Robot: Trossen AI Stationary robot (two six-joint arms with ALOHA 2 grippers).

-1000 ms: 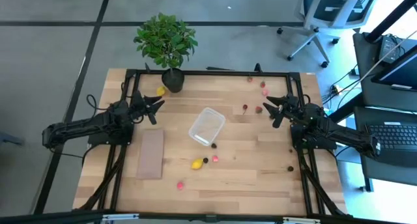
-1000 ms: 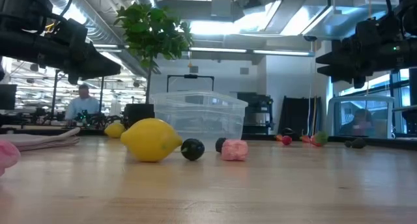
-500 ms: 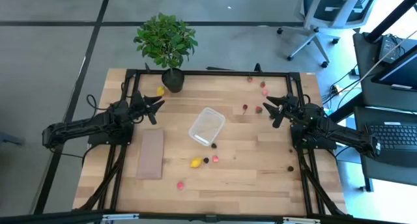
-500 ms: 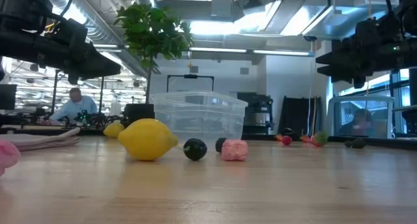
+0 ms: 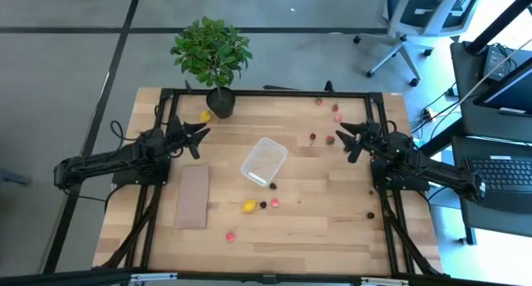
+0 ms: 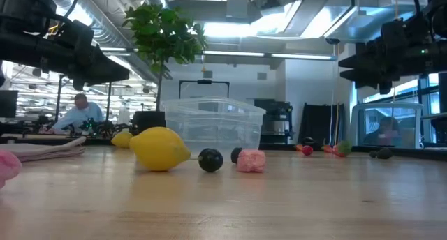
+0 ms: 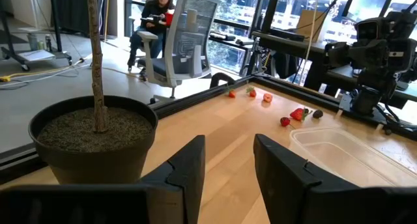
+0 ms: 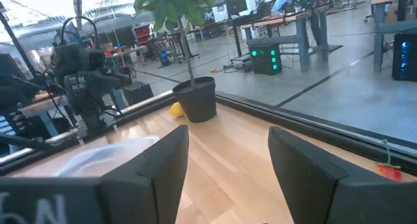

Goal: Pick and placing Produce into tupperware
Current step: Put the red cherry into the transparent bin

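Overhead, tan board (image 5: pixel 193 196) flat, low view only its edge (image 6: pixel 43 151)

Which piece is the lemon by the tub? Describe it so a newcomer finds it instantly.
Start at the clear tupperware in the middle of the wooden table. Just off its near corner lies a short row of three pieces. The lemon is the leftmost: bright yellow, oval, and clearly bigger than the dark round piece and the pink piece beside it.
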